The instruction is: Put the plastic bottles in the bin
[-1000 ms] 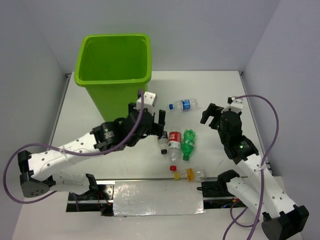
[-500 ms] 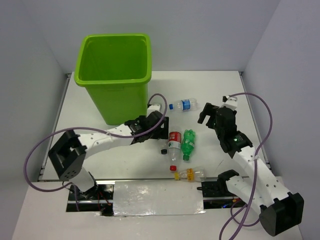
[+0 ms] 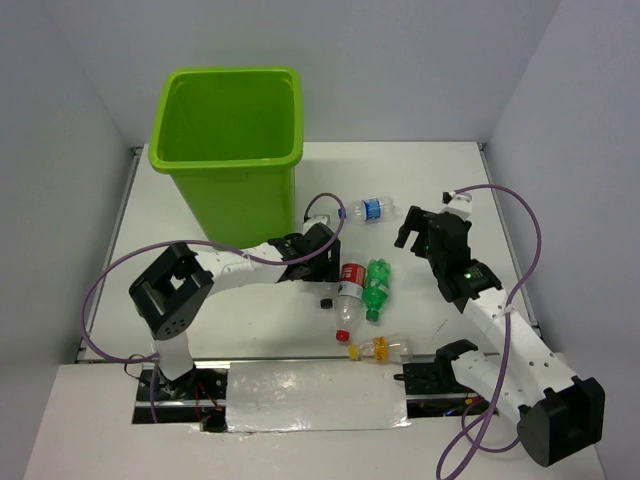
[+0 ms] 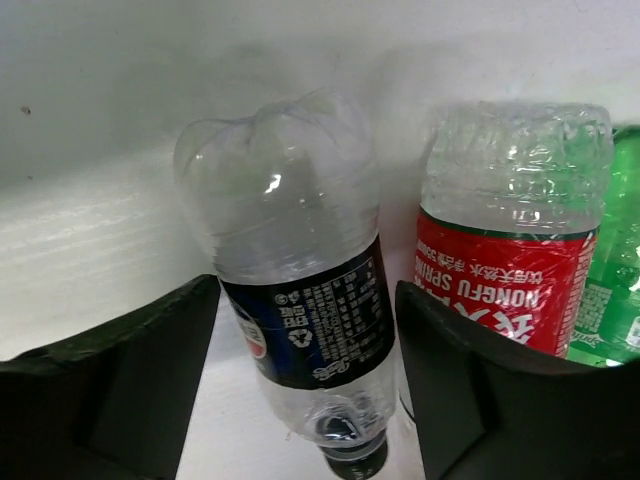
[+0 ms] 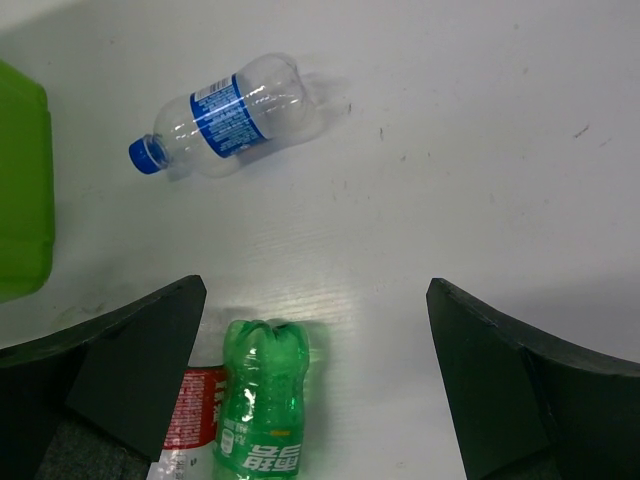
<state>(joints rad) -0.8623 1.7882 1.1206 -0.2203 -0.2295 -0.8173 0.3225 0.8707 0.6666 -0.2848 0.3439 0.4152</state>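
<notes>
1 red-label bottle (image 4: pixel 505 270) just beside dark-label bottle (image 4: pixel 300 300); left claw (image 4: pixel 305 292) astride latter.

Between the left gripper (image 4: pixel 305 292)'s fingers (image 4: pixel 130 380), the dark-label bottle (image 4: pixel 290 230)'s cap is cut by the bottom edge; contact is unclear. Right of them, the green bottle (image 4: pixel 620 270) runs off-edge.

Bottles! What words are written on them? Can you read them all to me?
"NONGFU SPRIN": upside down on the red-label bottle, with the end of the word hidden.
Dark-label bottle: white small print and a recycling sign, too small to read.
Green bottle: white characters on its label, too blurred to read.
Blue-label bottle: print too small to read.
</notes>
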